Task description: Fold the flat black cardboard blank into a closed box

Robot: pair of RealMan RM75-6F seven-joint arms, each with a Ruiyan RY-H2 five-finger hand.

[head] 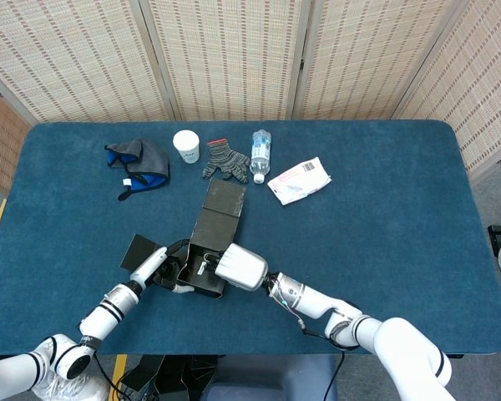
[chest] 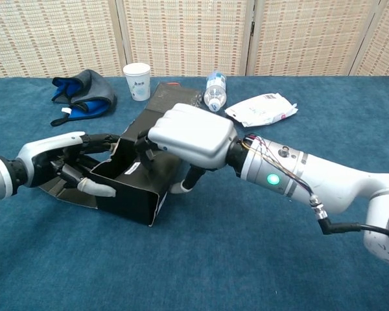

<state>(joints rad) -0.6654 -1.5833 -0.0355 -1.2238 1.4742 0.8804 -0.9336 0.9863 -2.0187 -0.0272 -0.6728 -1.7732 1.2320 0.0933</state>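
The head view lays out the whole blue worktop (head: 384, 251) from above. It shows the black cardboard box (head: 207, 251) near the front edge, left of centre, with one long panel running back toward the far items and a separate flap lying flat to its left. The chest view shows what the overhead one hides: the box (chest: 133, 188) stands as an open-topped shell with raised walls and a white label inside, its near corner seam gaping.

Left robot hand (chest: 65, 165): at the box's left end, fingers spread and curled around the end wall, one pale fingertip against the outside of the wall, dark fingers reaching over the rim. It grips that wall. In the head view the same hand (head: 163, 269) is in plain view at the box's left end.

Right robot hand (chest: 191, 136): over the box's right side, palm down, fingers bent downward over the top rim into the opening, thumb showing below against the outer right wall. It clamps that wall between fingers and thumb. The head view shows only the hand's white back (head: 240, 267).

Along the far edge lie a blue and grey cloth item (head: 139, 163), a white paper cup (head: 186, 145), a striped knitted glove (head: 226, 160), a clear plastic bottle (head: 260, 154) and a white packet (head: 300, 180), all but the glove well apart from the box.
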